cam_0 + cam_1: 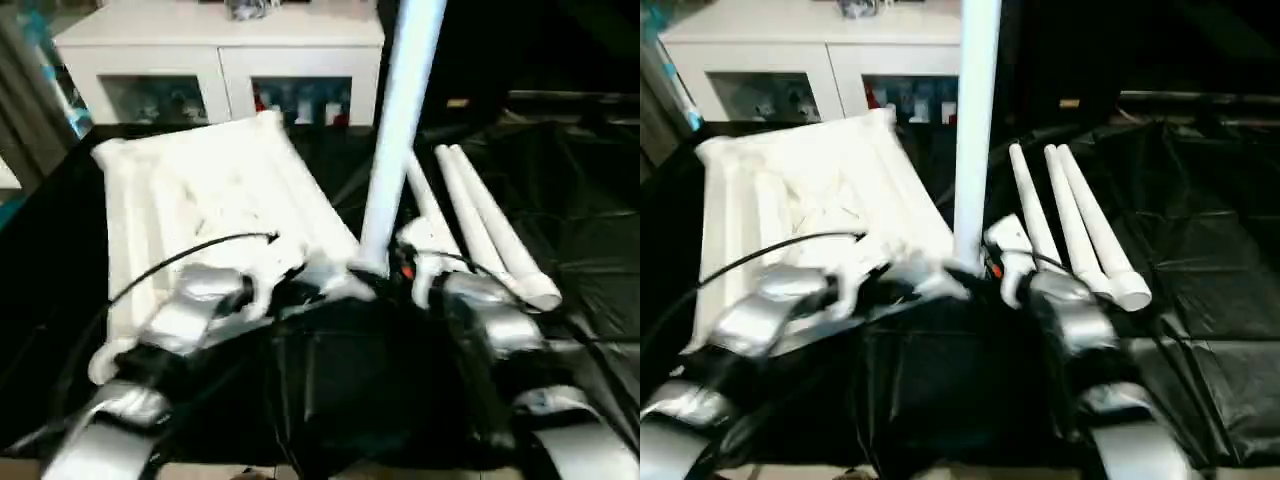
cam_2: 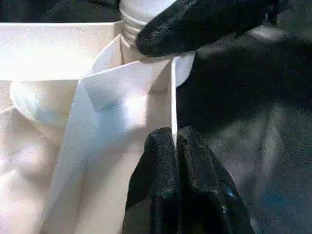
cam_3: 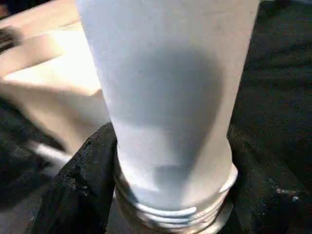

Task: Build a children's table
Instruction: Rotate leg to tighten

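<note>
One tabletop [image 1: 200,190], underside up on black sheeting [image 1: 580,180]. Left gripper [image 2: 174,141] pinched shut on its rim. Right gripper [image 3: 170,161] clasping one upright leg [image 1: 400,130] at near corner socket. Three legs [image 1: 490,225] lying alongside.

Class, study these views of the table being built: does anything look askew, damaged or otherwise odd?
Nothing looks damaged. One leg stands upright at the tabletop's near corner socket, leaning slightly, its screw threads still exposed above the socket, so it is not fully seated. Three more legs lie beside the tabletop.

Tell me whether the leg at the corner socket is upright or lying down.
Upright: the leg rises from the tabletop corner, threads still exposed.
</note>
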`<state>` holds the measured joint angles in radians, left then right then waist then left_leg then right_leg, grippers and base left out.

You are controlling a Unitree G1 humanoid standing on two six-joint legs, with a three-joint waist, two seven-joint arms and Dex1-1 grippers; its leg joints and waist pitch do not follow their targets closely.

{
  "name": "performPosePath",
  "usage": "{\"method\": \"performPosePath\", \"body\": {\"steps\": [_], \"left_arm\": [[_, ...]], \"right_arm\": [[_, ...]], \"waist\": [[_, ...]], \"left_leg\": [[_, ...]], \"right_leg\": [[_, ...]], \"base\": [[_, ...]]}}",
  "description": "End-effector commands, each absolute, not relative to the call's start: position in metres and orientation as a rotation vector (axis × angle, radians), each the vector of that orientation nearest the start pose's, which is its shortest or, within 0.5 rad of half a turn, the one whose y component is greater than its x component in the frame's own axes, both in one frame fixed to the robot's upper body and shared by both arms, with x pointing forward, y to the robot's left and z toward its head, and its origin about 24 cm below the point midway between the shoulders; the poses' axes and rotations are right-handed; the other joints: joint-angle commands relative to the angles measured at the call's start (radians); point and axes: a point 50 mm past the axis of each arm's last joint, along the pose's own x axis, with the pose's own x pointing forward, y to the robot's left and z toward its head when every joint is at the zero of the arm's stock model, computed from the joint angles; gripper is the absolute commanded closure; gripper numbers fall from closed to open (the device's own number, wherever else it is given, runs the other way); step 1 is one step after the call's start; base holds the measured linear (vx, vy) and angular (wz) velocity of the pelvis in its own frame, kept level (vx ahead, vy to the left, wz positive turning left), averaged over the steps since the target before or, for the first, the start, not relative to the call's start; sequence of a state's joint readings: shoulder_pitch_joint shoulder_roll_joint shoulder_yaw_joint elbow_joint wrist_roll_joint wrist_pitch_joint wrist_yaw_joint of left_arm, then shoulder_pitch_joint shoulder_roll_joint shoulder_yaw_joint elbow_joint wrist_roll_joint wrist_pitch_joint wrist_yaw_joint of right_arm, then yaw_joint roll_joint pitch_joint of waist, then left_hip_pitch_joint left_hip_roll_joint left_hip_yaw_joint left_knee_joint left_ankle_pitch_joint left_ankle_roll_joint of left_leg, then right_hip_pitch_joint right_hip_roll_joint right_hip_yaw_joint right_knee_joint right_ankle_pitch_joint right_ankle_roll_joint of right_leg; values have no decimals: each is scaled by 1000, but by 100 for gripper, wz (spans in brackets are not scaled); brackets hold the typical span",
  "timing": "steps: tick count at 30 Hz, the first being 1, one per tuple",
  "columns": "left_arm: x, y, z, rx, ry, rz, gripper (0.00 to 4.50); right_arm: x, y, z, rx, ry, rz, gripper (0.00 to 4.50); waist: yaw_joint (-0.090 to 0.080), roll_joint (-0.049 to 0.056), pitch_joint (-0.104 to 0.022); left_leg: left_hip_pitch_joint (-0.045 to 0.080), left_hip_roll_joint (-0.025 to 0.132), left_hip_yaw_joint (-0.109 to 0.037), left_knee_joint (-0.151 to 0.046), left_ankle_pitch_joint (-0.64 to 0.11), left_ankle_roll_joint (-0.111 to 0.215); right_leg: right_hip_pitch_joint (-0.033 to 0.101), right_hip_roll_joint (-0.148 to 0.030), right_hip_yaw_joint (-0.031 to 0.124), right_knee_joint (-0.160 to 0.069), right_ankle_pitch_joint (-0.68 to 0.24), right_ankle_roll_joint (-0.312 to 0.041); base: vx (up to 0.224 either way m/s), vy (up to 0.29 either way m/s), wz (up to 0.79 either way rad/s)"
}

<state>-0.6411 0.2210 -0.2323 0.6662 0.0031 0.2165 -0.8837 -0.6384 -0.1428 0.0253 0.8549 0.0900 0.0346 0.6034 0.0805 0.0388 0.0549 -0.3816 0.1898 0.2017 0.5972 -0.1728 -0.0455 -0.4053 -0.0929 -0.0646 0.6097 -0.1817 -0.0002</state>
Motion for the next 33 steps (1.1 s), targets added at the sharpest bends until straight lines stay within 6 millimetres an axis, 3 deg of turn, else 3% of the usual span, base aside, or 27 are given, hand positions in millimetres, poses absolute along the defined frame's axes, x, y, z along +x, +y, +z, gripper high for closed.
{"method": "performPosePath", "body": {"steps": [1, 3, 4, 6, 8, 11, 12, 14, 19, 21, 22, 27, 29, 31, 33], "left_arm": [[349, 105, 59, 198, 360, -895, 450], [360, 83, 63, 165, 346, -774, 450], [360, 82, 63, 165, 346, -774, 450], [361, 72, 66, 158, 324, -780, 450], [358, 61, 69, 187, 287, -841, 450], [357, 59, 67, 181, 292, -856, 450], [355, 58, 67, 190, 281, -879, 450], [354, 58, 66, 200, 275, -894, 450], [361, 60, 74, 154, 228, -821, 450], [362, 58, 80, 97, 201, -827, 406], [363, 58, 83, 85, 185, -820, 392], [365, 59, 94, 71, 111, -770, 361], [366, 64, 96, 46, 93, -737, 340], [366, 67, 97, 44, 88, -722, 334], [366, 83, 96, 64, 91, -654, 314]], "right_arm": [[336, -123, 3, -31, 441, 596, 173], [340, -104, 1, 32, 457, 494, 173], [340, -104, 1, 32, 457, 494, 173], [340, -96, 3, 34, 443, 499, 173], [341, -86, 8, 77, 412, 543, 103], [342, -85, 10, 75, 402, 551, 80], [344, -87, 13, 49, 376, 545, 68], [346, -93, 17, 18, 342, 523, 68], [350, -115, 29, -7, 244, 436, 68], [350, -121, 33, 1, 217, 414, 60], [350, -125, 36, 10, 204, 402, 60], [344, -132, 41, 25, 167, 391, 60], [339, -131, 41, 14, 166, 404, 60], [336, -129, 41, 9, 167, 412, 60], [331, -126, 41, -4, 172, 443, 60]], "waist": [[-9, -17, -57], [-7, -18, -56], [-4, -20, -59], [-3, -22, -59], [-3, -22, -62], [-6, -22, -63], [-10, -13, -64], [-15, -19, -65], [-15, -21, -66], [-13, -22, -72], [-12, -19, -75], [-16, -25, -78], [-18, -26, -79], [-17, -23, -78], [-16, -21, -77]], "left_leg": [[29, 36, -24, -80, -322, -13], [41, 37, -23, -79, -358, -14], [41, 35, -25, -78, -352, -13], [29, 35, -27, -81, -332, 2], [22, 37, -28, -83, -308, 15], [16, 37, -28, -83, -295, 23], [13, 35, -29, -84, -288, 25], [17, 35, -25, -81, -289, 28], [16, 35, -22, -77, -254, 49], [7, 35, -22, -73, -197, 63], [8, 38, -23, -72, -181, 71], [5, 38, -21, -65, -112, 118], [5, 36, -19, -61, -91, 141], [6, 37, -18, -60, -88, 148], [6, 38, -18, -60, -95, 146]], "right_leg": [[27, -60, 42, -98, -447, -177], [18, -59, 41, -110, -480, -164], [20, -59, 41, -109, -475, -161], [28, -62, 40, -108, -461, -153], [33, -62, 40, -103, -425, -151], [36, -61, 40, -97, -386, -158], [39, -62, 39, -95, -370, -163], [35, -60, 39, -98, -355, -172], [38, -58, 40, -94, -312, -189], [47, -60, 40, -84, -232, -206], [46, -58, 38, -79, -187, -220], [52, -54, 36, -62, -48, -252], [53, -54, 36, -59, -11, -264], [52, -55, 36, -60, -13, -268], [52, -55, 36, -62, -30, -270]], "base": [[0, 0, 0], [0, 0, 0], [0, 0, 0], [0, 0, 0], [0, 0, 0], [0, 0, 0], [0, 0, 0], [0, 0, 0], [0, 0, 0], [0, 0, 0], [0, 0, 0], [0, 0, 0], [0, 0, 0], [0, 0, 0], [0, 0, 0]]}}
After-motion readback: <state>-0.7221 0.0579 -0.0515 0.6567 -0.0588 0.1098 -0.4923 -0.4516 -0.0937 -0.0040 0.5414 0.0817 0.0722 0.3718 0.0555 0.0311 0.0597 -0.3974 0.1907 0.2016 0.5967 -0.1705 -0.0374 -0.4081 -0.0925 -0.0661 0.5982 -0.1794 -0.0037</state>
